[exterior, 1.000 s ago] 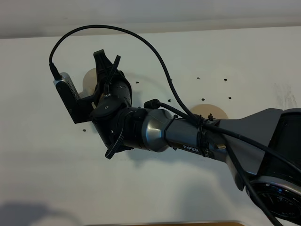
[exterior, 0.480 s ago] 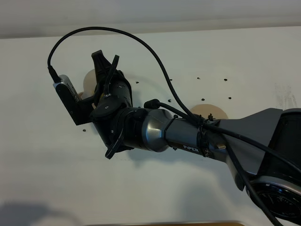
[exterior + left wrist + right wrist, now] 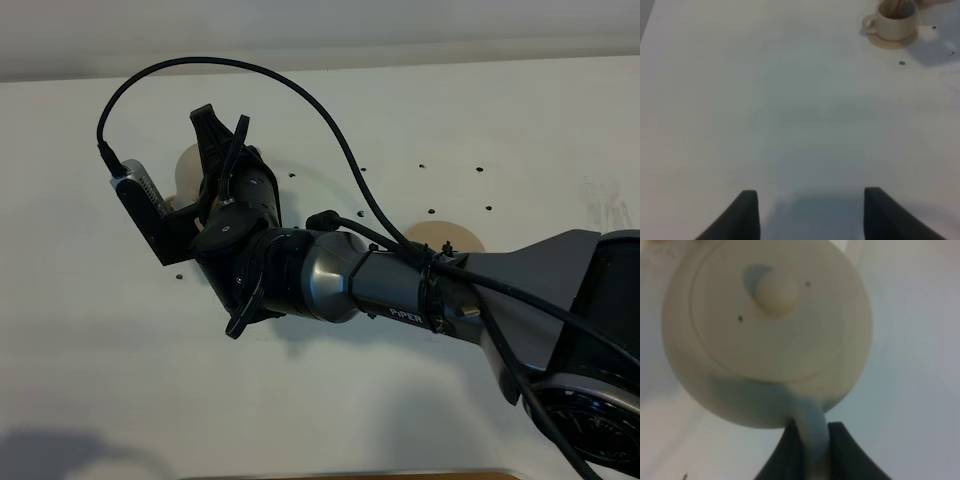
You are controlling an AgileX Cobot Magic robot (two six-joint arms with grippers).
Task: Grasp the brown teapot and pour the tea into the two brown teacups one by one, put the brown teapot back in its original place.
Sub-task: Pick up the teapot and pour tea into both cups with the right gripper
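Right gripper: fingers pinched narrow on the loop handle of the teapot. The pot hangs above the bench, well left of the coaster in the high view, mostly hidden by the wrist there. Left gripper: fingers wide, empty. One teacup sits on its saucer; the second is not seen. Risks: the thin handle grip may let the pot swivel and miss the cup, and the lid, if unsecured, could slide off on a steep tilt.
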